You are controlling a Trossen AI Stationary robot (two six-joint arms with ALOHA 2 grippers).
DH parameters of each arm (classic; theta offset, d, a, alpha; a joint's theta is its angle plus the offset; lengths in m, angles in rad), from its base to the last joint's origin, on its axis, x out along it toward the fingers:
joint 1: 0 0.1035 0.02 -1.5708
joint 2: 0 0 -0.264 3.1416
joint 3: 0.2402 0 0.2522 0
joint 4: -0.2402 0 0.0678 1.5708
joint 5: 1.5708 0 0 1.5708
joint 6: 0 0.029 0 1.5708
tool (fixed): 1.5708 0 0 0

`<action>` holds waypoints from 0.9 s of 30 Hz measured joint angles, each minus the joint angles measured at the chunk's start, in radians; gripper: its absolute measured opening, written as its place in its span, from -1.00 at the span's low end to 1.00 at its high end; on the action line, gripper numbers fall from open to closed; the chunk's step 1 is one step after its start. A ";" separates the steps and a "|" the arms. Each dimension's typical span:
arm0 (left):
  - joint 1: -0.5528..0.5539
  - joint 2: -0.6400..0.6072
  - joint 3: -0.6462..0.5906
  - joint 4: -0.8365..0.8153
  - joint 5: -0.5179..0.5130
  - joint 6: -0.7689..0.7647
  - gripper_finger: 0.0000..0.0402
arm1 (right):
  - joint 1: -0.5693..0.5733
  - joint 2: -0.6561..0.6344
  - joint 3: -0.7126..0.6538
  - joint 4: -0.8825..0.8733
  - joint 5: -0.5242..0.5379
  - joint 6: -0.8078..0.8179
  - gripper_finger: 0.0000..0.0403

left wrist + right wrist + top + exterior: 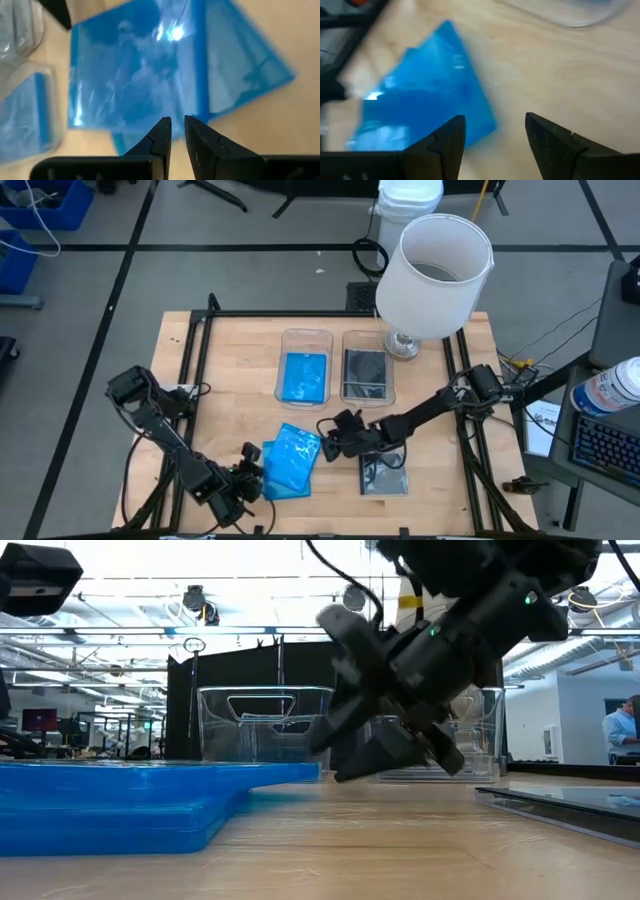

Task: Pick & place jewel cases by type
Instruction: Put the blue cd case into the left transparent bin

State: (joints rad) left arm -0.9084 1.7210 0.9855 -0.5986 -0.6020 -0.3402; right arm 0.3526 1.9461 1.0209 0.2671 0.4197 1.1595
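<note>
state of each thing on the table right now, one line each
left bin: holds a blue case
right bin: holds a grey disc case
blue cases: loose stack on the table, fanned
grey case: flat on the table
left tool: narrow gap, holding nothing
right tool: open, beside the blue stack

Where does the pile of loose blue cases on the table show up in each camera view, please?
High view: blue cases, bottom centre, between both arms.
Low view: lower left, lying flat.
Left wrist view: fills the upper middle.
Right wrist view: left half.
Shared landmark: the right pincer, beside the pile.
</note>
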 joint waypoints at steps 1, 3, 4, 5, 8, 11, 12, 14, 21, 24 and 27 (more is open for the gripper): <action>-0.002 0.000 0.000 -0.033 -0.009 -0.008 -0.69 | 0.003 0.000 0.000 0.019 0.001 0.001 -0.03; -0.002 0.000 0.000 -0.107 -0.025 -0.043 -0.69 | 0.004 -0.001 0.001 0.033 0.000 0.010 -0.03; 0.001 0.000 0.000 -0.142 -0.029 -0.063 -0.69 | 0.004 0.000 0.001 0.032 0.001 0.011 -0.03; 0.005 0.000 0.000 -0.170 -0.035 -0.080 -0.69 | 0.003 0.000 0.001 0.034 0.001 0.017 -0.03; 0.021 0.000 -0.020 -0.179 -0.044 -0.074 -0.69 | 0.002 0.000 0.001 0.036 0.000 0.060 -0.03; 0.046 0.000 -0.062 -0.128 -0.034 -0.015 -0.69 | 0.003 0.000 0.001 0.022 -0.004 0.090 -0.03; 0.056 0.000 -0.079 -0.105 -0.022 0.004 -0.69 | 0.003 0.000 0.001 0.020 -0.005 0.095 -0.03; 0.077 0.000 -0.108 -0.069 -0.015 0.039 -0.69 | 0.003 0.000 0.001 0.018 -0.005 0.103 -0.03; 0.131 0.000 -0.137 -0.034 -0.003 0.084 -0.69 | 0.003 0.039 0.000 0.030 -0.012 0.143 -0.03; 0.139 0.000 -0.137 -0.022 -0.002 0.118 -0.69 | 0.003 0.058 0.004 0.060 -0.021 0.140 -0.03; 0.141 0.000 -0.137 -0.017 -0.002 0.128 -0.69 | 0.004 0.059 0.004 0.066 -0.022 0.122 -0.03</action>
State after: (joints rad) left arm -0.7670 1.7206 0.8490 -0.6155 -0.6037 -0.2119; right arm 0.3562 2.0052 1.0248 0.3329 0.3976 1.2816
